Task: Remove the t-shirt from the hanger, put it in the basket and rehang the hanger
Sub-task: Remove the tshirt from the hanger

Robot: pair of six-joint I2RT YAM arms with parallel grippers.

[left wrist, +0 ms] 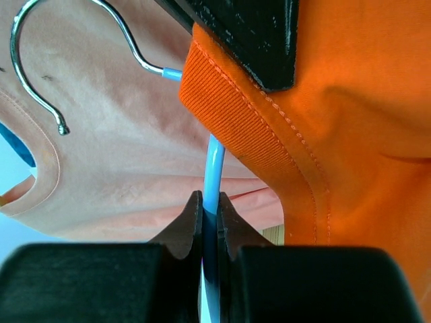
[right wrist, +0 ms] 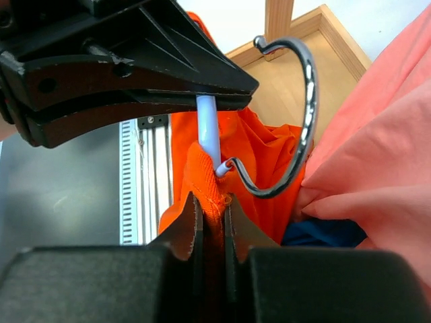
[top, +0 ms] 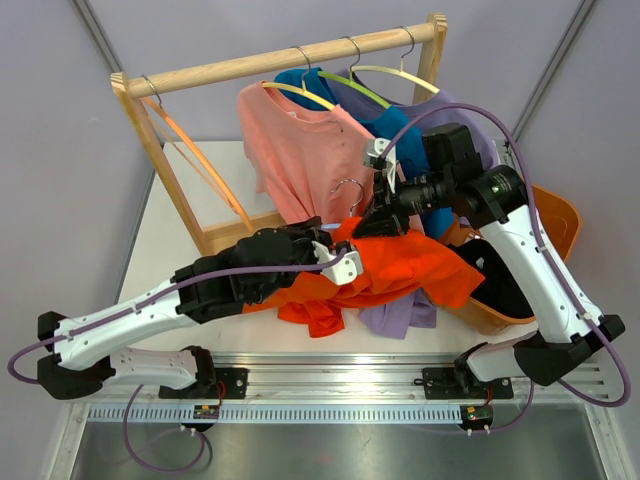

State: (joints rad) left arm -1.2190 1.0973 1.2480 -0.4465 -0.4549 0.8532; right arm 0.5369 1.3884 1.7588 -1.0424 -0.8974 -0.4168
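Observation:
The orange t-shirt point(top: 410, 268) is held up bunched in the air in front of the rack, still on a light blue hanger point(left wrist: 213, 165) with a metal hook point(right wrist: 304, 114). My left gripper point(left wrist: 209, 199) is shut on the hanger's blue arm just below the collar. My right gripper point(right wrist: 211, 199) is shut on the shirt's ribbed orange collar point(right wrist: 205, 168), right beside the base of the hook. From above, the left gripper point(top: 338, 258) and the right gripper point(top: 378, 222) meet over the shirt, close together. Most of the hanger is hidden inside the cloth.
A wooden rack point(top: 290, 60) stands at the back with a pink shirt point(top: 300, 150), a blue one and a purple one on hangers. An orange basket point(top: 562, 215) sits at the right. A purple garment point(top: 400, 316) lies under the orange shirt's front edge.

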